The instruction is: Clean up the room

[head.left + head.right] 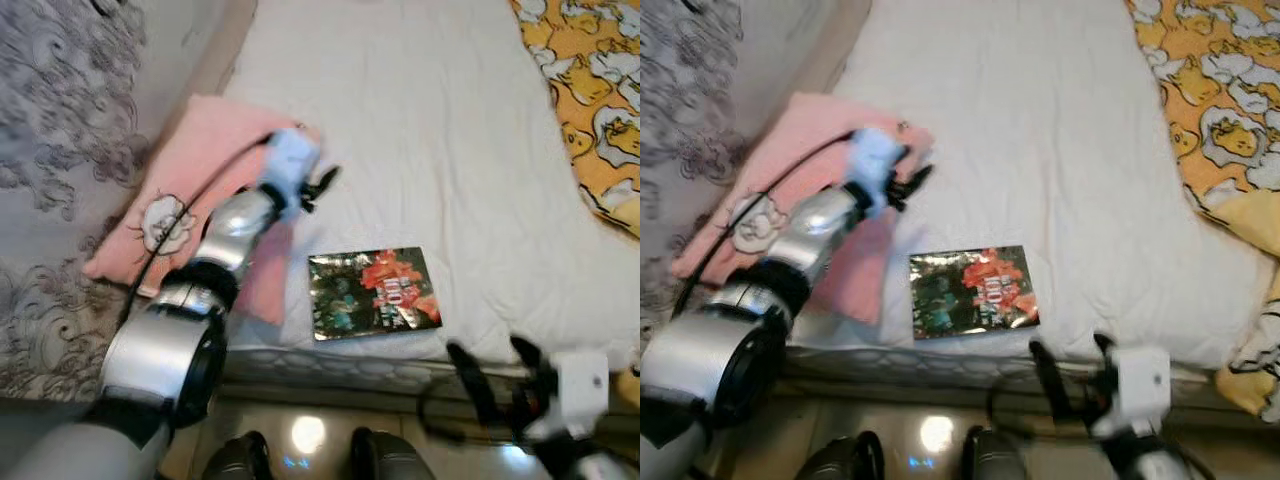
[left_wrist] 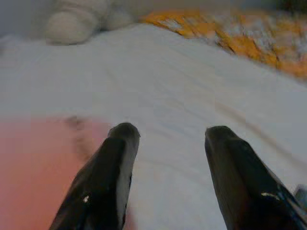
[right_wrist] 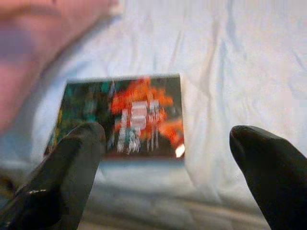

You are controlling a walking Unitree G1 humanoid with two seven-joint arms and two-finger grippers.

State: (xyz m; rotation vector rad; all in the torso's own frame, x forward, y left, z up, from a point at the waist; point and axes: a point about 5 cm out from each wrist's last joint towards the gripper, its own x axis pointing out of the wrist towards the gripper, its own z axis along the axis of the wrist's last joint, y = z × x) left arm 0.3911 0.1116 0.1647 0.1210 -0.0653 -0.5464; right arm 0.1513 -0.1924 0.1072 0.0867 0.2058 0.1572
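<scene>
A glossy book (image 1: 372, 292) with a green and red cover lies flat on the white bed sheet (image 1: 420, 130), near the front edge of the mattress. A pink pillow (image 1: 185, 205) with a white cartoon animal face print rests at the bed's left side. My left gripper (image 1: 322, 186) hovers open over the pillow's right edge, its fingers (image 2: 112, 163) apart above pink cloth and white sheet. My right gripper (image 1: 492, 365) is open, low in front of the mattress edge, right of the book. In the right wrist view the book (image 3: 127, 117) lies between and beyond the spread fingers (image 3: 76, 158).
An orange blanket with white duck prints (image 1: 590, 90) covers the bed's right side. A grey patterned curtain or cloth (image 1: 60, 130) hangs at the left. White plush shapes (image 2: 72, 21) sit at the far end of the bed. My feet (image 1: 300, 455) stand on shiny floor.
</scene>
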